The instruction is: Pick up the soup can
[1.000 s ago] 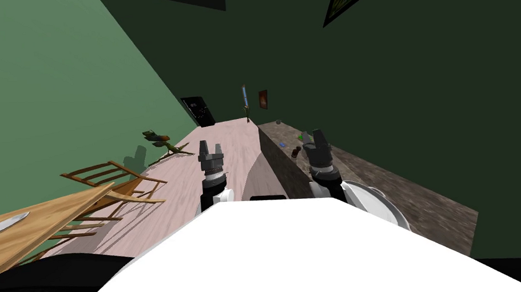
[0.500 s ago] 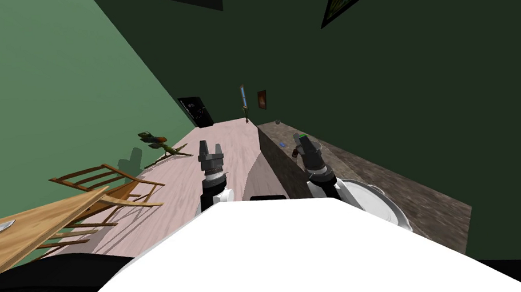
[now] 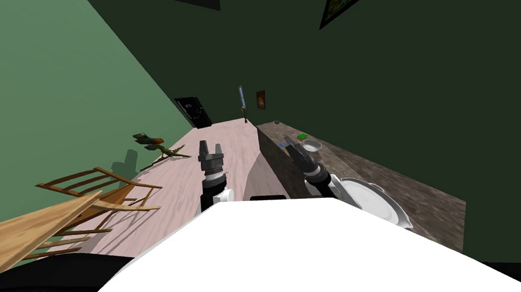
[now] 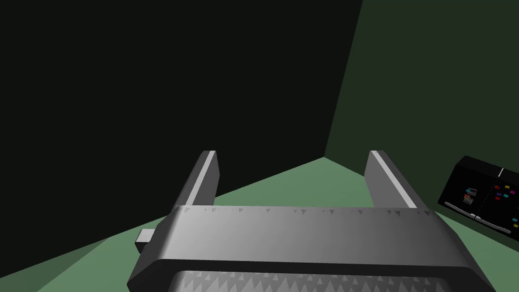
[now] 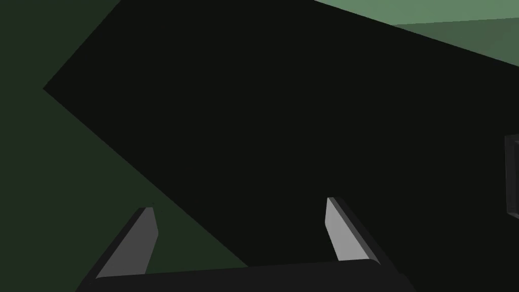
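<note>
My right gripper (image 3: pixel 292 145) hovers over the near edge of a brown stone counter (image 3: pixel 418 199), its fingers (image 5: pixel 339 230) open with nothing between them. The small dark can seen earlier on that edge is hidden behind this hand. Right beside the gripper, on its far side, lies a small silver bowl (image 3: pixel 311 145). My left gripper (image 3: pixel 210 149) is held out over the pale floor, left of the counter, also open (image 4: pixel 291 153) and empty.
A big white pan (image 3: pixel 372 199) sits on the counter close to my right arm. A green item (image 3: pixel 303 135) and a blue one (image 3: pixel 281 144) lie farther along. A wooden table (image 3: pixel 24 232) and chairs (image 3: pixel 101 187) stand at the left.
My right gripper has swung left and tipped over the counter's edge, covering the dark can and uncovering the silver bowl. The whole view has drifted slightly; the left arm is still.
</note>
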